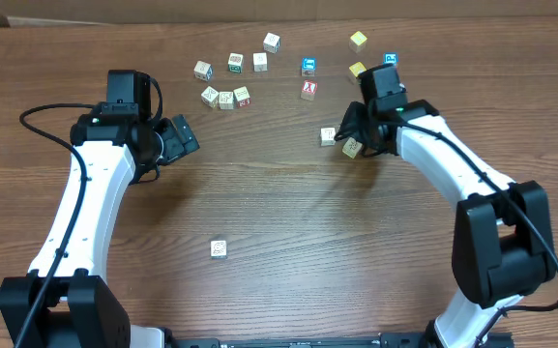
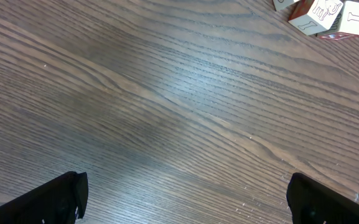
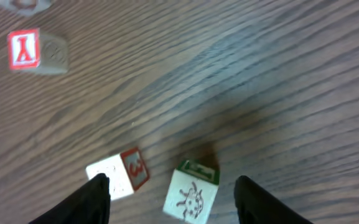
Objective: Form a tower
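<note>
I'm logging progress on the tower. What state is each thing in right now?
Left pincer: open, empty, over bare table.
Right pincer: open, hovering above the ladybug cube, not clamped.
Other cubes: scattered singly, none stacked yet.

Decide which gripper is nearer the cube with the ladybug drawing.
Right. The right gripper hovers above the ladybug cube, with its fingers not yet down around it and not touching. The left gripper hangs far off on the opposite side, nowhere near it.
</note>
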Motion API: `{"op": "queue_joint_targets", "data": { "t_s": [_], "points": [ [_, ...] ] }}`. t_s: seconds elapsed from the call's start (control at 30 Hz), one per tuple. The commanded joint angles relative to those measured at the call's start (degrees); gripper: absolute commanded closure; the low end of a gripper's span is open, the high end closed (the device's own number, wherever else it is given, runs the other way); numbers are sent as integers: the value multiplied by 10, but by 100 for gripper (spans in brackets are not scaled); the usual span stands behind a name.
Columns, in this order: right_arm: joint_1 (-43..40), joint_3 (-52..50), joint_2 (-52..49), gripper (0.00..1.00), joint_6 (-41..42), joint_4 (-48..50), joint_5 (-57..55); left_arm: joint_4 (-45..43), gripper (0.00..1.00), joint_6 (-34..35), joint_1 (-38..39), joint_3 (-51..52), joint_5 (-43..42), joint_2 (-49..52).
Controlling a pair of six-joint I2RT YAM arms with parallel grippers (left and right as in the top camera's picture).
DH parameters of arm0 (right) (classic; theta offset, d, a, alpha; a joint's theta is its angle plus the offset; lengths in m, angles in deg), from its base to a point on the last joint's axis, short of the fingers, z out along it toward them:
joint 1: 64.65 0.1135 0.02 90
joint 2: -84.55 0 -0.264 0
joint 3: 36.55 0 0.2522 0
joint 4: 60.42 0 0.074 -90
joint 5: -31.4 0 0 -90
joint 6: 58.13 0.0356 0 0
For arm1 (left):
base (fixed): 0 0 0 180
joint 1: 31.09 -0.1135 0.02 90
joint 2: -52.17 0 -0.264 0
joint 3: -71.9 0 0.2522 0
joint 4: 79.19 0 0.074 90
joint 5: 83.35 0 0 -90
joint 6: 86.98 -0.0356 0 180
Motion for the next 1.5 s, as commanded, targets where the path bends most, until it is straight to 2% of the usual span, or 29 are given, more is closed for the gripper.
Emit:
{"op": "queue_joint_targets", "data": {
  "t_s": [0.0, 0.4, 0.47, 0.53, 0.7, 0.8, 0.87, 0.97, 1.1, 1.2, 1.27, 1.47],
  "points": [
    [7, 10, -23, 42, 46, 7, -57, 1, 1, -9, 0, -7, -2, -2],
    [12, 10, -76, 43, 61, -6, -45, 1, 0, -9, 0, -7, -2, -2],
    [12, 10, -76, 50, 60, -6, -31, 1, 0, -9, 0, -7, -2, -2],
    [12, 10, -76, 61, 60, -6, -11, 1, 0, -9, 0, -7, -2, -2],
    [12, 10, -76, 60, 49, -17, 2, 1, 0, -9, 0, -7, -2, -2],
    [12, 10, -76, 52, 21, -26, 2, 1, 0, -9, 0, -7, -2, -2],
    [12, 10, -76, 51, 22, -30, 3, 1, 0, -9, 0, -7, -2, -2],
    [12, 10, -76, 63, 21, -30, 2, 1, 1, -9, 0, -7, -2, -2],
    [9, 24, -73, 65, 22, -39, -2, 1, 1, -9, 0, -7, -2, -2],
    [7, 71, -60, 71, 21, -91, -2, 1, 0, -9, 0, -7, -2, -2],
    [14, 126, -42, 82, 9, -149, 3, 1, 0, -9, 0, -7, -2, -2],
    [65, 161, -7, 80, 4, -214, 33, 1, 0, -9, 0, -7, -2, -2]
  ]
}}
